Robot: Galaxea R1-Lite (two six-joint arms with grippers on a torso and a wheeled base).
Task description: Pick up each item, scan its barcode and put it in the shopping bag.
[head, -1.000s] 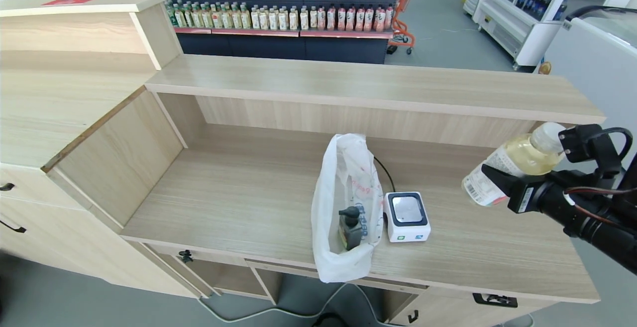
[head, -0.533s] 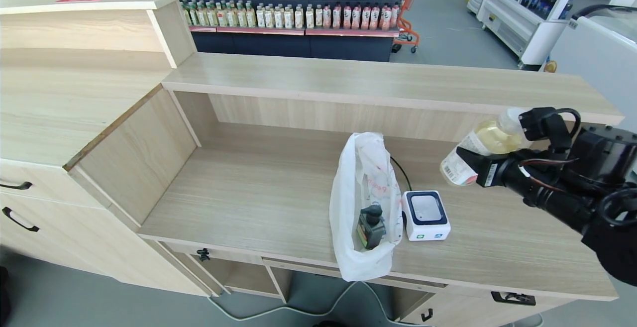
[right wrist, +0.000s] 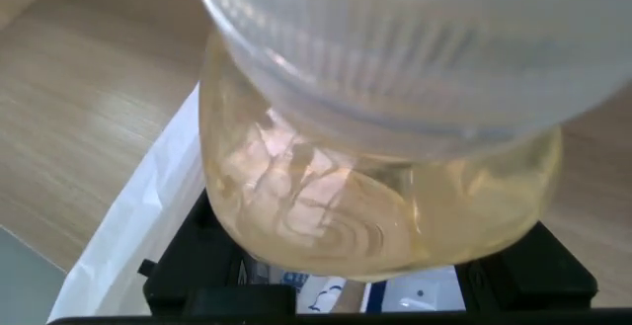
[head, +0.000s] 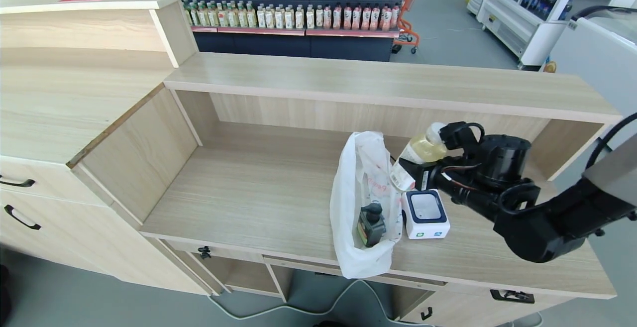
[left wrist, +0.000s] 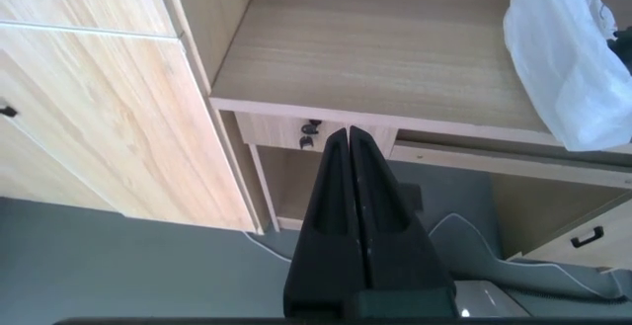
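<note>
My right gripper (head: 432,162) is gripping a clear bottle of pale yellow drink (head: 418,155), held tilted just above the white barcode scanner (head: 424,214) and beside the mouth of the white shopping bag (head: 362,202). The bottle's white label end points toward the bag. In the right wrist view the bottle (right wrist: 380,167) looms close, with the bag (right wrist: 128,236) below it. A dark pump bottle (head: 371,223) stands inside the bag. My left gripper (left wrist: 349,152) hangs shut in front of the counter, above its front edge, holding nothing.
The bag and scanner sit on the wooden counter (head: 259,192), with a raised ledge (head: 378,83) behind and a taller cabinet (head: 74,83) at the left. The scanner's black cable (head: 396,160) runs back behind the bag. Shelves of drinks (head: 298,16) stand beyond.
My right arm has swung the bottle leftward and down, from the counter's right end to just above the scanner beside the bag. The head camera shifted a little early on.
</note>
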